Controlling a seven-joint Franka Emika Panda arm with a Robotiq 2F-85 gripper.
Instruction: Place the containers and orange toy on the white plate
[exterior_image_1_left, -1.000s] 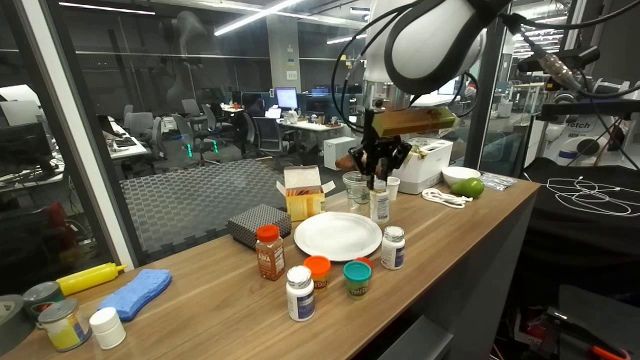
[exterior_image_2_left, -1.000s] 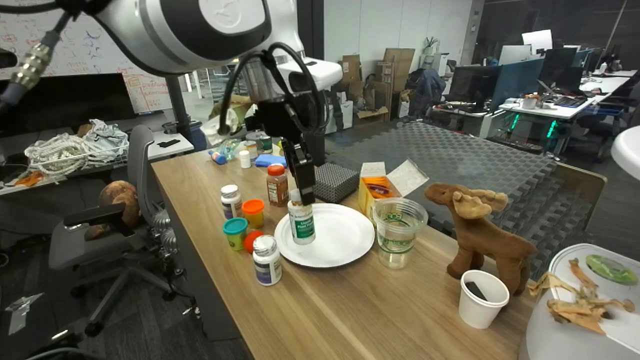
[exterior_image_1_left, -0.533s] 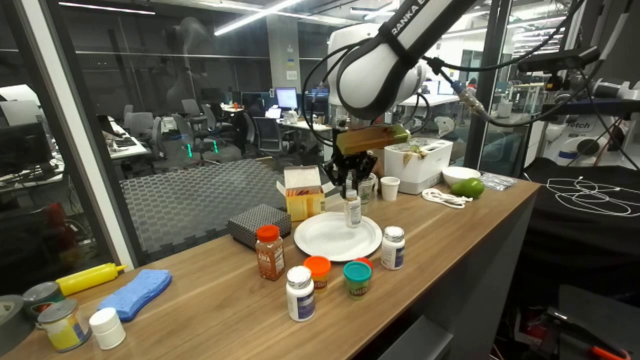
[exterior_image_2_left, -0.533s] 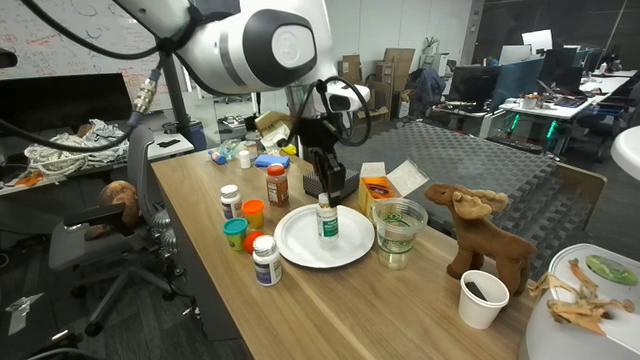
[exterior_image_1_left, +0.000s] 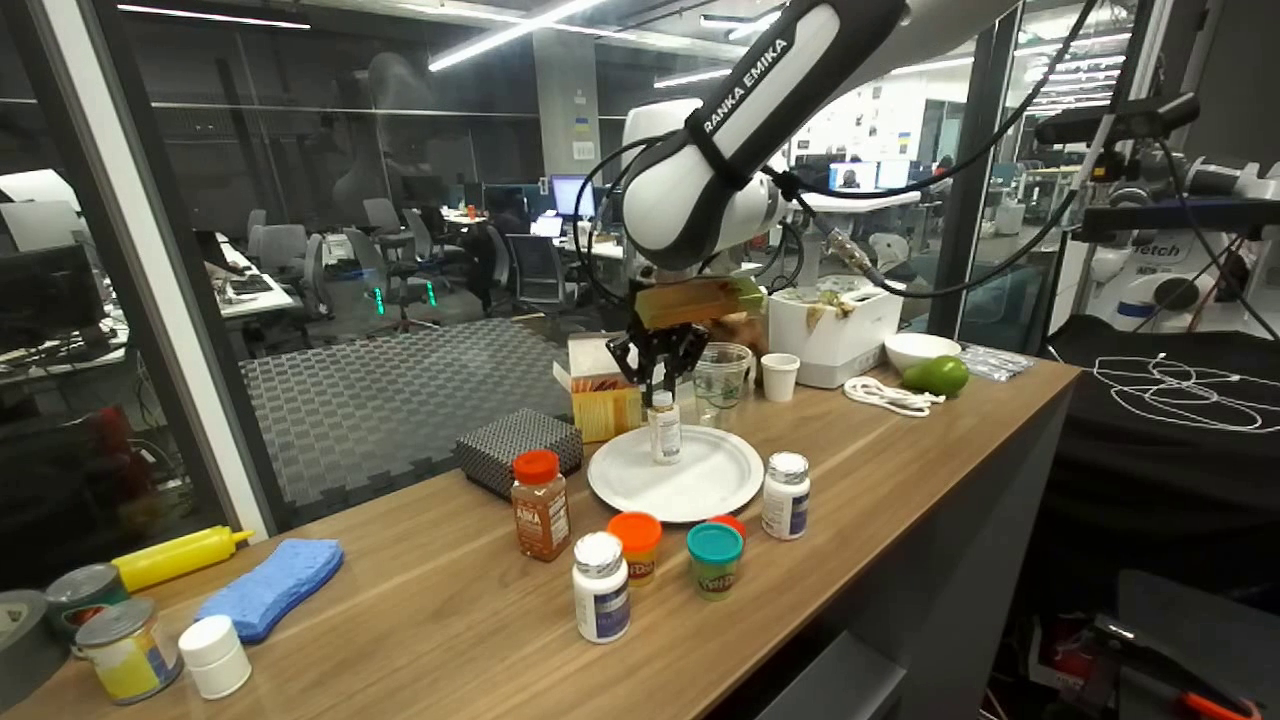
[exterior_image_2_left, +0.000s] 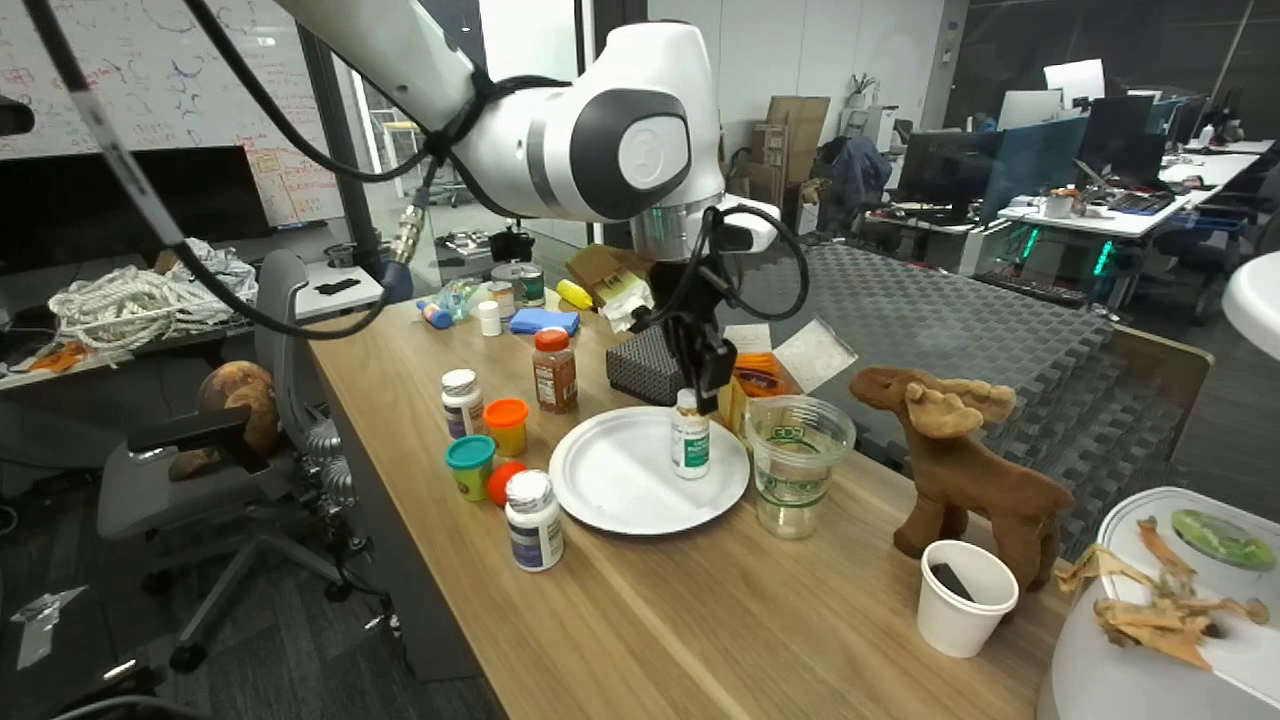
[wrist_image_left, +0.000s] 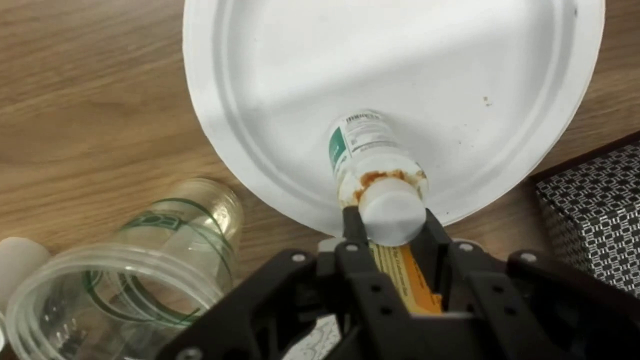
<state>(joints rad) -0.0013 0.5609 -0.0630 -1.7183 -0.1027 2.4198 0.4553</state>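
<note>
green-labelled bottle (wrist_image_left: 378, 162) in jaws

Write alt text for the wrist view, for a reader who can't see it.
The gripper clamps a white-capped bottle, stained orange-brown near the neck, over the white plate; whether its base touches is unclear. A clear cup with green print stands lower left, and a black-and-white patterned box sits at the right edge.
</note>
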